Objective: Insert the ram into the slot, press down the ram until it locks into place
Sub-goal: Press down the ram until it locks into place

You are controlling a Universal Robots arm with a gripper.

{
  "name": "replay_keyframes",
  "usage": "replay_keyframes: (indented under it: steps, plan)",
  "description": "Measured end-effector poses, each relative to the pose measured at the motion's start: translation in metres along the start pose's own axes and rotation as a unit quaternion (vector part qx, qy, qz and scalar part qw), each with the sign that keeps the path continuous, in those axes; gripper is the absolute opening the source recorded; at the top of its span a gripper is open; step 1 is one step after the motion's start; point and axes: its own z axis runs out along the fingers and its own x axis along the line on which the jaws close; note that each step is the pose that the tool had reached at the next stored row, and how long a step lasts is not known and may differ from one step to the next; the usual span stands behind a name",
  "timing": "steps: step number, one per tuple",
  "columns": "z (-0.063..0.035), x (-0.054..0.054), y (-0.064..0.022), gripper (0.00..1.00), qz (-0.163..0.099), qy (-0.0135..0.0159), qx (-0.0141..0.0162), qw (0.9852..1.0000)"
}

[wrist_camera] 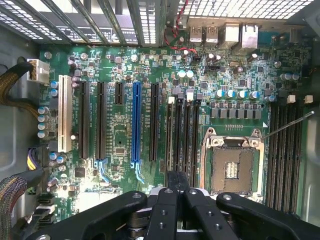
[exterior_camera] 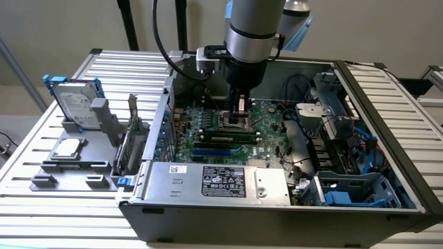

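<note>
Although seated in a black slot (exterior_camera: 226,136) near the CPU socket (wrist_camera: 233,167), the RAM stick (exterior_camera: 226,138) looks light, stiff and fragile; you'd take its long edges, while the gripper (wrist_camera: 177,186) hangs above, fingers together.

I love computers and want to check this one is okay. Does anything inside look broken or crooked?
Nothing looks broken or spilled. One thing is odd: the square metal CPU socket on the motherboard sits empty with no chip in it, and its thin metal lever sticks out at a slant.
</note>
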Motion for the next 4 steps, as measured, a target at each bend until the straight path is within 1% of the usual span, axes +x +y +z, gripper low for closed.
replay_keyframes:
  steps: [4]
  plan:
    - [0.0000, 0.0000, 0.0000, 0.10, 0.000, 0.0000, 0.0000, 1.0000]
